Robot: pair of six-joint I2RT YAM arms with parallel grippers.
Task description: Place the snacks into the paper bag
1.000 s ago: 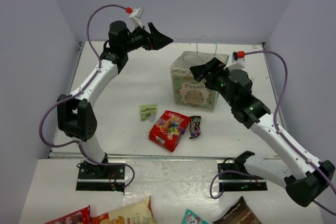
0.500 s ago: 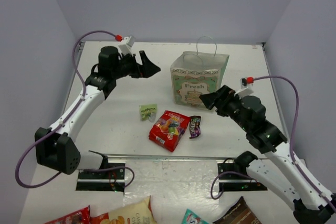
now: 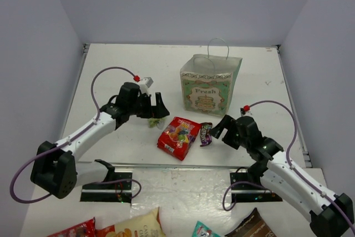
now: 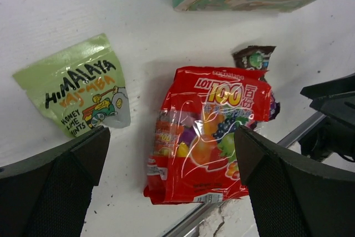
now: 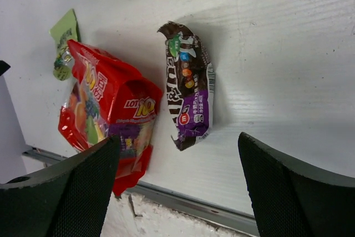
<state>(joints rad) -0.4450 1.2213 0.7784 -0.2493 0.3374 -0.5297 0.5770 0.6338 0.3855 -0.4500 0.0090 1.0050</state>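
The paper bag [image 3: 209,84] stands upright at the back of the table. In front of it lie the tiny green packet [image 3: 156,118], the red candy bag [image 3: 178,136] and the purple candy pack [image 3: 206,134]. My left gripper [image 3: 158,109] is open and empty, low over the green packet [image 4: 83,87] and the red candy bag [image 4: 208,131]. My right gripper [image 3: 219,129] is open and empty, just right of the purple candy pack [image 5: 188,101]. The blue chip bag and silver foil packet are out of view.
A metal rail [image 3: 183,166] runs along the table's front edge, close to the red candy bag. Below it lie a yellow-orange chip bag [image 3: 136,227], a red packet [image 3: 75,230], a teal packet [image 3: 204,230] and a dark brown pouch [image 3: 252,227]. Walls close in both sides.
Both arms have come down and forward from beside the paper bag. The left gripper now hangs over the green packet, the right one beside the purple candy pack. The snacks have not moved.
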